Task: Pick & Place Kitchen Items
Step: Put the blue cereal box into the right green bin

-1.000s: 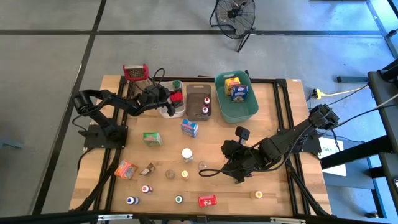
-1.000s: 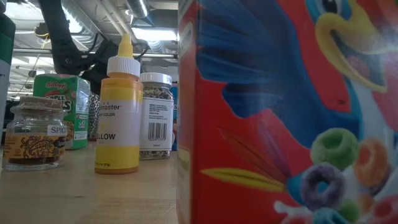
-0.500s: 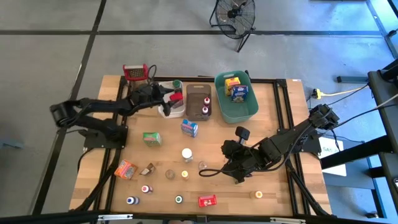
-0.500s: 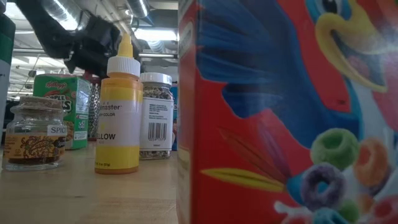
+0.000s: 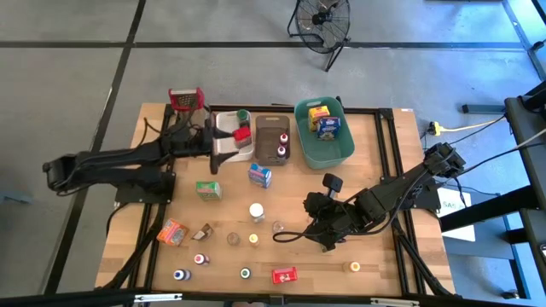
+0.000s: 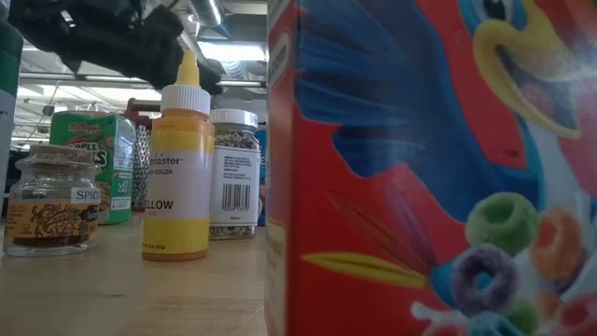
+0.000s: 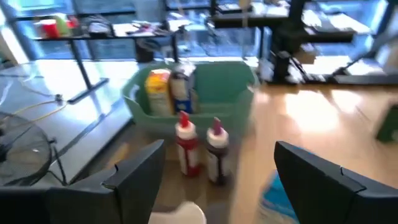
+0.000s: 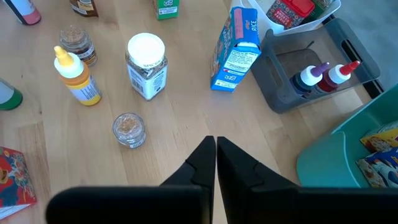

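Note:
The kitchen items lie scattered on the wooden table (image 5: 375,170): a green box (image 5: 208,189), a blue box (image 5: 260,176), a white-capped jar (image 5: 257,211), a yellow bottle (image 6: 177,168) and other small jars and packets. A red item (image 5: 242,135) lies in the white bin (image 5: 226,124). My left gripper (image 5: 212,147) hovers open and empty at that bin's left side; in its wrist view (image 7: 217,186) nothing sits between the fingers. My right gripper (image 5: 280,237) hangs shut and empty over the table's middle (image 8: 215,146), beside a small jar (image 8: 129,129).
A grey-brown bin (image 5: 271,139) holds two squeeze bottles (image 7: 199,146). A teal bin (image 5: 324,147) holds small boxes. A grater with a red handle (image 5: 186,99) stands at the far left corner. A red cereal box (image 6: 429,168) fills the low view's right half.
My left gripper has risen and drawn back from over the white bin toward the table's left edge, levelling out as the arm stretched out to the left; it has stayed open. The red item has stayed in the white bin.

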